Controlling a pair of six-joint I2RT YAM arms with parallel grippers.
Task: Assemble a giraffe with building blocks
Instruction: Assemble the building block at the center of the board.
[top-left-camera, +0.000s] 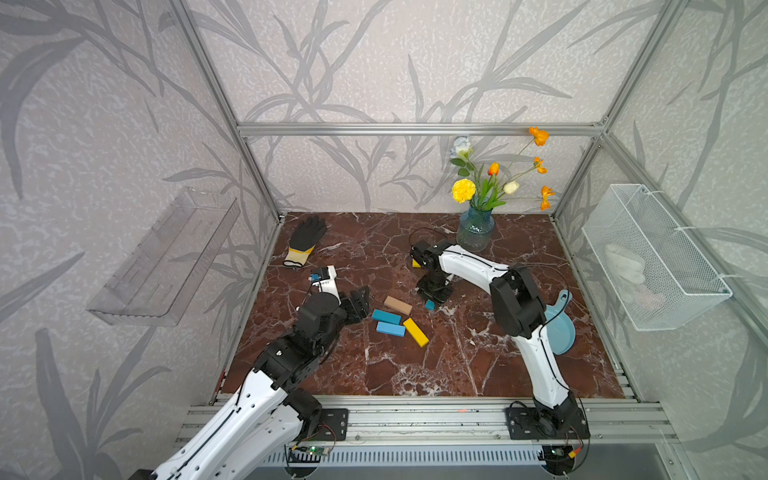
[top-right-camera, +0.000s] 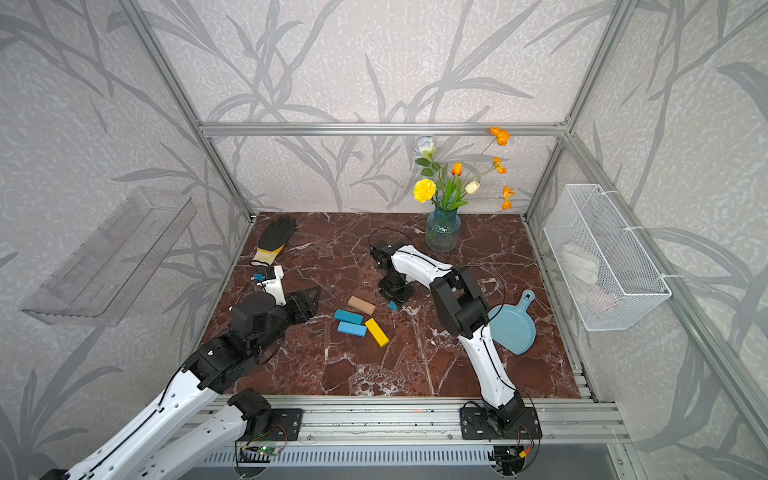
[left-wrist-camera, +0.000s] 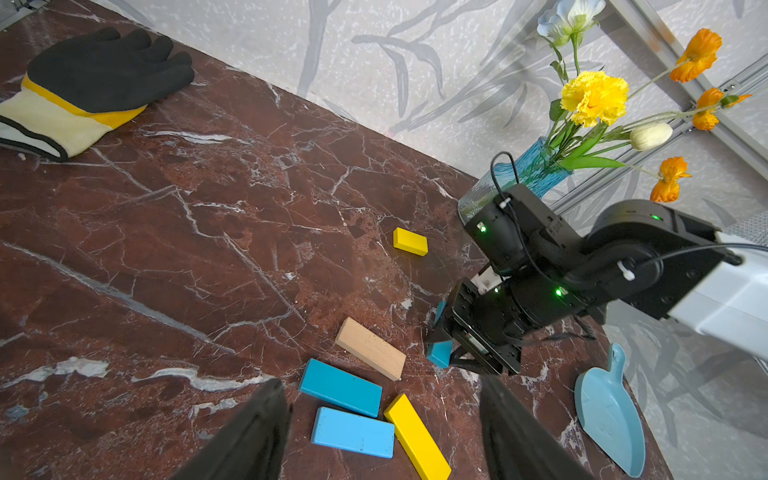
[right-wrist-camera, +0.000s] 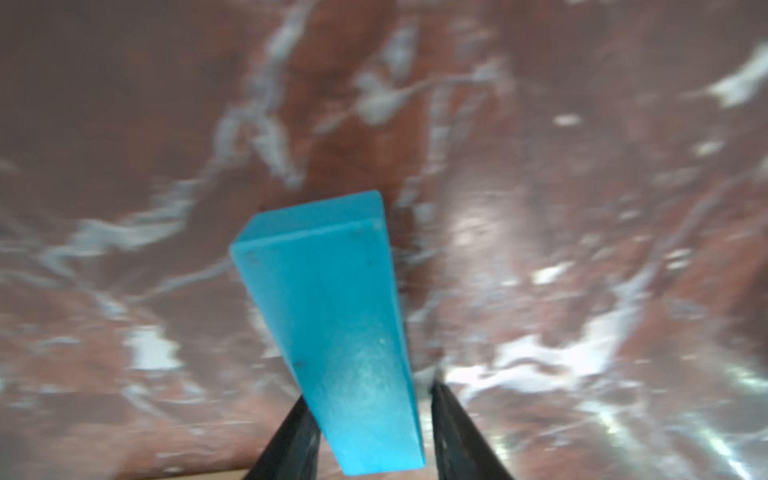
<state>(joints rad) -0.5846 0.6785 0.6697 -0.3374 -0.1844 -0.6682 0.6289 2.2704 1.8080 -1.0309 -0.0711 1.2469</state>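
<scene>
My right gripper (top-left-camera: 432, 300) points down at the marble table (top-left-camera: 374, 374) and is opening around a teal block (right-wrist-camera: 332, 311), which is between the jaws (left-wrist-camera: 439, 353). To its left lie a tan block (top-left-camera: 398, 305), a teal block (top-left-camera: 386, 316), a light-blue block (top-left-camera: 390, 329) and a long yellow block (top-left-camera: 415, 332), loosely clustered. A short yellow block (left-wrist-camera: 410, 241) lies apart, farther back, behind the right arm. My left gripper (top-left-camera: 361, 301) is open and empty, just left of the cluster, with its fingers (left-wrist-camera: 266, 424) astride the blue blocks in the left wrist view.
A black and yellow glove (top-left-camera: 305, 240) lies at the back left. A blue vase of flowers (top-left-camera: 475, 228) stands at the back, behind the right arm. A light-blue scoop (top-left-camera: 561, 328) lies at the right. A wire basket (top-left-camera: 652, 257) hangs on the right wall.
</scene>
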